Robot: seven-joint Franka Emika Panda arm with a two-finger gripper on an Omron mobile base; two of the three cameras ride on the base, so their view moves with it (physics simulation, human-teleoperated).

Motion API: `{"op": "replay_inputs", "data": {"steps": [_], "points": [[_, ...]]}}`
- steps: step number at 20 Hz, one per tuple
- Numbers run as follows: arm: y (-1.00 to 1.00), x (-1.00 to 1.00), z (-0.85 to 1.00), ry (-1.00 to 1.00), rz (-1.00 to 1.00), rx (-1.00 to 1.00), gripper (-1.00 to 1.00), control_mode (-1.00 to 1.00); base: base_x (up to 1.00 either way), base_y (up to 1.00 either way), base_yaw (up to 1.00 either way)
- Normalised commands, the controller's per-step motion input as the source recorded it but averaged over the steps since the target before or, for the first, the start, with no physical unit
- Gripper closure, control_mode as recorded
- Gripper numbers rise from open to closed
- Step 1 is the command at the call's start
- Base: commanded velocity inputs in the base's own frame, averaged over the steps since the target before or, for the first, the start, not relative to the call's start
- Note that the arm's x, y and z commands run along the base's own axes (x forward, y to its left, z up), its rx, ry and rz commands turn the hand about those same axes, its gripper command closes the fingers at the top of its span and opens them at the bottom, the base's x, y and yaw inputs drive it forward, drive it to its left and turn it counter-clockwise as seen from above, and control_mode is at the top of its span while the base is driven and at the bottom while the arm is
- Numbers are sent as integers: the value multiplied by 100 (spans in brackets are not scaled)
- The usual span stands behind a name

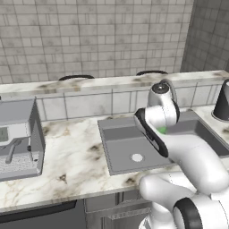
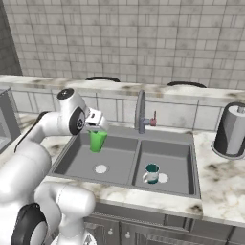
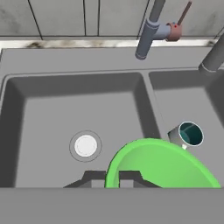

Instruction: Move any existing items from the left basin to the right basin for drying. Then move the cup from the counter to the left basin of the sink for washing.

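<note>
My gripper [image 2: 97, 128] is shut on the rim of a bright green cup [image 2: 98, 140], which hangs upright above the back of the left basin [image 2: 79, 162]. In the hand view the green cup [image 3: 162, 167] fills the lower right, with one fingertip on either side of its rim at my gripper [image 3: 112, 177]. Below it lies the left basin [image 3: 48, 113] with its pale drain [image 3: 85, 145]. A small teal cup [image 2: 152, 173] stands in the right basin [image 2: 174, 152]; the same teal cup [image 3: 188, 134] shows beside the divider. A sliver of the green cup [image 1: 162, 130] peeks past the arm.
The curved grey tap [image 2: 140, 113] rises behind the sink's divider. A dark paper-towel holder [image 2: 231, 130] stands on the marble counter [image 2: 220, 179] at the right. A coffee machine [image 1: 18, 138] sits on the counter left of the sink.
</note>
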Motion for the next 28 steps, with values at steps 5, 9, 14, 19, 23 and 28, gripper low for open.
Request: {"op": "replay_inputs", "data": {"steps": [5, 9, 14, 19, 23, 28], "points": [[0, 8, -19, 0, 4, 0, 100, -100, 0, 0, 0], [0, 24, -26, 0, 0, 0, 100, -100, 0, 0, 0], [0, 21, -27, 0, 0, 0, 100, -100, 0, 0, 0], [2, 13, -29, -1, 0, 0, 100, -100, 0, 0, 0], [5, 4, -31, -2, 0, 0, 100, -100, 0, 0, 0], [7, 0, -33, -4, 0, 0, 100, -100, 0, 0, 0]]}}
